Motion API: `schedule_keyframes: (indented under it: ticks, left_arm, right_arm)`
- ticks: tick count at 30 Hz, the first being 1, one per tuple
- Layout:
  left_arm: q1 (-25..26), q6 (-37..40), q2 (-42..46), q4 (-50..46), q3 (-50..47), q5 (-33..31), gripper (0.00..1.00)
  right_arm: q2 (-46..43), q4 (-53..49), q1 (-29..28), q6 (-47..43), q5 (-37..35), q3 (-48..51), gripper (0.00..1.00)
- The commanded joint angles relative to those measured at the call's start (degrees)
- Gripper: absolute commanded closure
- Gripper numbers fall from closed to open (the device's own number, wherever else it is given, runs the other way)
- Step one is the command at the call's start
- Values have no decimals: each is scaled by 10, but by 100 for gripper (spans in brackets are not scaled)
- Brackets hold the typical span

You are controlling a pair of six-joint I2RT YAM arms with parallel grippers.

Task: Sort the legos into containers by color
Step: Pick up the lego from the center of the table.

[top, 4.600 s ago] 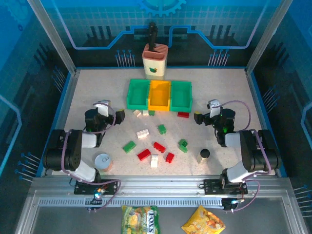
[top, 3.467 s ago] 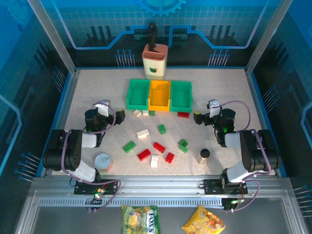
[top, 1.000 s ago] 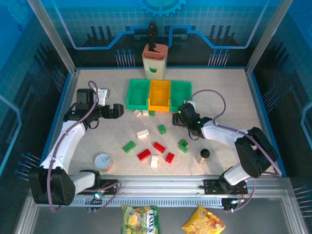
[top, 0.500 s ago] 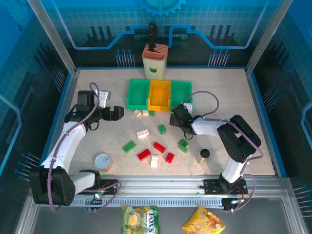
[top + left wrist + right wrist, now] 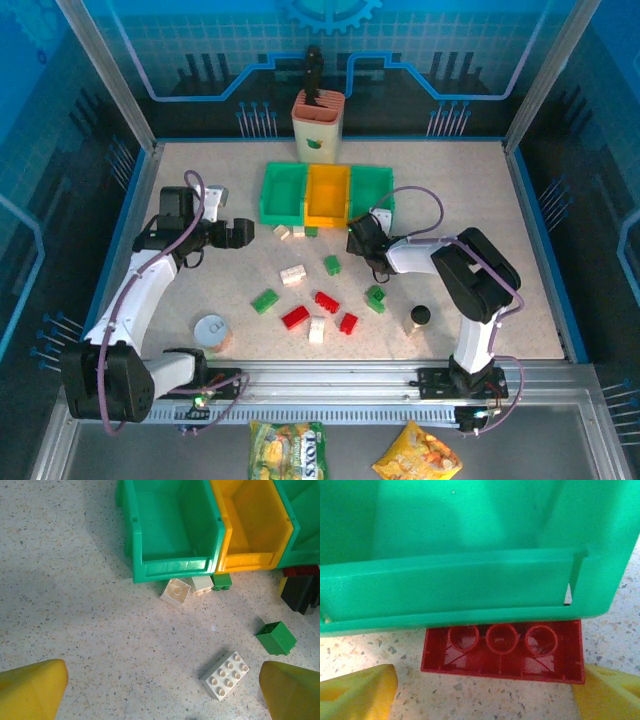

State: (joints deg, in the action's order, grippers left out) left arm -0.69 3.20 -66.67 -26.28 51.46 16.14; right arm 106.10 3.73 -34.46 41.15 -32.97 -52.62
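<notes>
left claw [image 5: 238,233] is wide open with nothing between its fingers, above bare table [image 5: 480,200] to the left of the bins. right claw [image 5: 482,692] is also open and low at the table, with 1 finger on each side of a red brick [image 5: 502,650], not clamped on it. That brick lies upside down with 3 tubes showing, tucked against the front wall of the right green bin [image 5: 470,587]. The left green bin [image 5: 172,535] and the yellow bin [image 5: 252,525] stand side by side, touching. 2 small white bricks [image 5: 175,591] and 1 small green brick [image 5: 221,581] sit against their front walls. Nearer the arms are a white 8-stud brick [image 5: 226,675] and, near it, a green brick [image 5: 276,637]. Closer still, a cluster of bricks [image 5: 327,301] in red, green and white lies loose mid-table.
</notes>
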Motion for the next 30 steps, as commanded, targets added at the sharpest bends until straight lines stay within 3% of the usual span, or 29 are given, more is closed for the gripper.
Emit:
schedule_keyframes:
  ticks: [1, 19, 30]
  left_arm:
    - [0, 12, 9, 10, -8, -1, 1]
    - [-1, 13, 2, 9, -5, 3, 1]
    - [0, 15, 5, 7, -5, 1, 1]
  right_arm:
    - [14, 21, 7, 6, -25, -9, 11]
    - [0, 30, 6, -14, -36, 1, 34]
    - [-36, -17, -6, -13, -34, 11, 36]
